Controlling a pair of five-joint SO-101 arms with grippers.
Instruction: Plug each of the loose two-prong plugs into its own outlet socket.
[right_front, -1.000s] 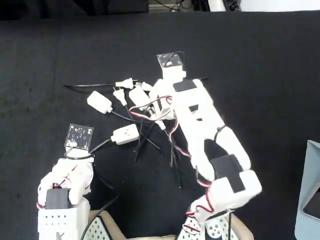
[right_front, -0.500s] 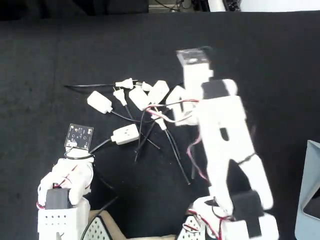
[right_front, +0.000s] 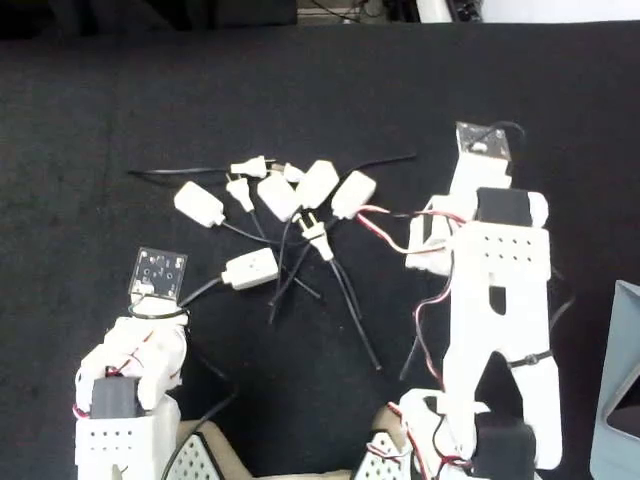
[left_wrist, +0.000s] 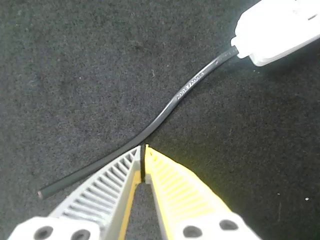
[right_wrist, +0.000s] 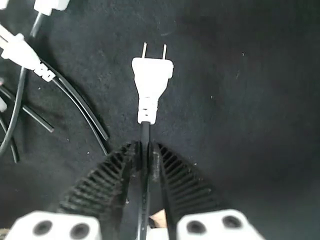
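Observation:
My right gripper (right_wrist: 144, 147) is shut on the black cable just behind a white two-prong plug (right_wrist: 152, 80), whose prongs point away from the fingers over the black cloth. In the high view the right arm (right_front: 497, 250) stands right of the pile, covering that plug. Several white outlet sockets (right_front: 316, 183) and loose plugs (right_front: 315, 235) lie tangled with black cables at the table's middle. The left arm (right_front: 135, 360) sits at the near left. My left gripper (left_wrist: 144, 149) is shut, its tips by the cable (left_wrist: 195, 87) of a white socket (left_wrist: 280, 27).
A separate socket (right_front: 250, 268) lies close to the left arm, another (right_front: 198, 203) at the pile's left. A blue-grey object (right_front: 620, 380) stands at the right edge. Open black cloth (right_front: 560, 110) spreads around the right arm.
The right arm has swung from over the pile out to the right, and its plug has left the pile. The left arm has stayed still.

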